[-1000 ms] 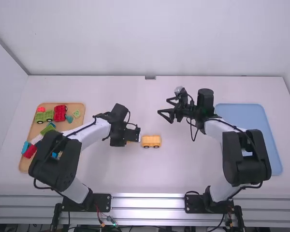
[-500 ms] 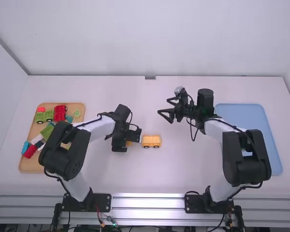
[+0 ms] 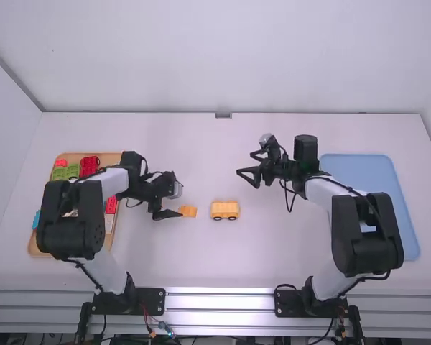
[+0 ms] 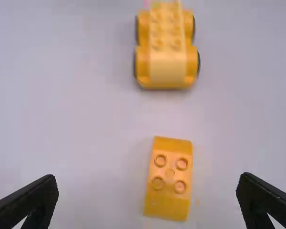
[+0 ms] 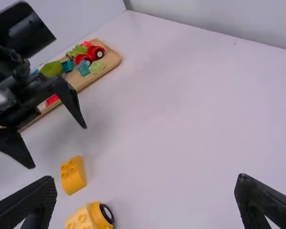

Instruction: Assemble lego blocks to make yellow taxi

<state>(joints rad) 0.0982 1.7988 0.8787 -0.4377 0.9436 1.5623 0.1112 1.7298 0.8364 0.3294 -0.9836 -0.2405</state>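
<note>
My left gripper (image 3: 179, 202) is open, just left of a loose yellow brick (image 3: 189, 211). Beyond that brick, a short gap away, stands the yellow wheeled car base (image 3: 225, 209) with studs on top. Between the spread fingers of the left gripper (image 4: 148, 183) in its wrist view lies the yellow brick (image 4: 168, 179), studs up and untouched; the car base (image 4: 167, 52) is farther off. My right gripper (image 3: 245, 163) stays open above the table, back and right of the base. In its own view the right gripper (image 5: 145, 186) holds nothing.
At the left, partly under the left arm, a wooden tray (image 3: 118, 159) holds red, green and blue blocks, including a red car (image 3: 89, 167). A blue tray (image 3: 406, 215) lies at the right, partly beneath the right arm.
The left gripper has drawn back to the left from beside the car base, uncovering the loose yellow brick, which stays on the table. The right arm has barely shifted.
</note>
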